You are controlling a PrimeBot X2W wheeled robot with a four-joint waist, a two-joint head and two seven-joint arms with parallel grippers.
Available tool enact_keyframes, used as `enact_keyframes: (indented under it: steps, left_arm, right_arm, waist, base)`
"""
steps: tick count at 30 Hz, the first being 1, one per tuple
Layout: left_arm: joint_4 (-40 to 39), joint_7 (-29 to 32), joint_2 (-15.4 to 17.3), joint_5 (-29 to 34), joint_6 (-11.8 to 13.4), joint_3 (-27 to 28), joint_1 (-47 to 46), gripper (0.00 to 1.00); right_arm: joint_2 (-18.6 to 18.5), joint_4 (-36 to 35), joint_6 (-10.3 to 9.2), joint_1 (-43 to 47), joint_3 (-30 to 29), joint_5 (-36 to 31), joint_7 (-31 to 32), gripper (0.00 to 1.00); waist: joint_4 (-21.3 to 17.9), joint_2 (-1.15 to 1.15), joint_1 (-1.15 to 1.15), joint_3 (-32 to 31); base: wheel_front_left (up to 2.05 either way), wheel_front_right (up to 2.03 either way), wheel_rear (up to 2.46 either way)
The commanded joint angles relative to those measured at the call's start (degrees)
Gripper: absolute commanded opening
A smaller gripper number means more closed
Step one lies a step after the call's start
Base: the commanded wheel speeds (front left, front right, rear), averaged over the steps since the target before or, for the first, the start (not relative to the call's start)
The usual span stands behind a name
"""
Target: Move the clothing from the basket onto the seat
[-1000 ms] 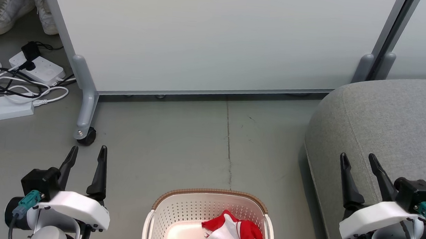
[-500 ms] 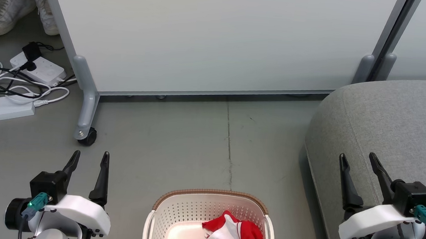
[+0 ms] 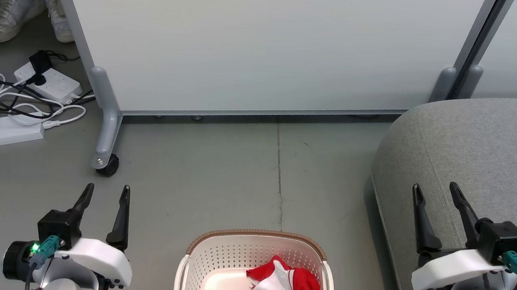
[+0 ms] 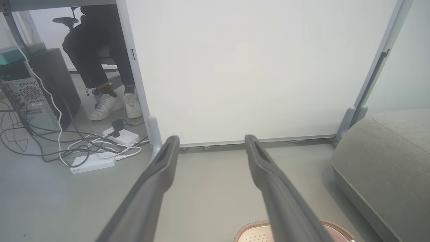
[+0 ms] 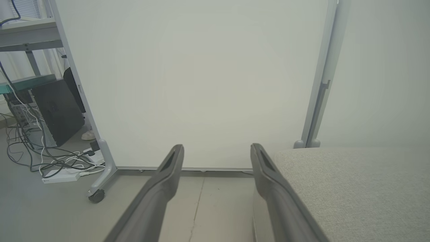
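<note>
clothing (image 3: 282, 285) lies bunched in the right half of the basket (image 3: 227, 253), at 6 o'clock in head view. it is red with white trim; cannot tell if the heap is one piece or two. seat (image 3: 479, 148) at 3 o'clock. left end effector (image 3: 106, 188) at 8 o'clock over the floor (image 3: 219, 174), fingers apart, empty. right end effector (image 3: 435, 186) at 4 o'clock over the seat's near edge, fingers apart, empty.
</note>
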Motion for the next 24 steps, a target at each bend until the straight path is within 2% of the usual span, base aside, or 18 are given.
enact_keyframes:
  steps: [1,24]
  left_arm:
    - [0.11,-0.34,0.44,0.24,0.32,0.27,-0.69,1.00]
    - [-0.95,-1.07,-0.10,-0.80,0.65,-0.48,-2.05,1.00]
  right_arm:
    - [-0.27,-0.11,0.13,0.52,0.04,-0.21,-0.58,1.00]
    - [-0.29,-0.23,0.13,-0.50,-0.74,1.31,0.92,1.00]
  waist:
    - [0.02,0.00,0.00,0.01]
    - [-0.12,0.00,0.00,1.77]
  base:
    - [0.00,0.00,0.00]
    - [0.00,0.00,0.00]
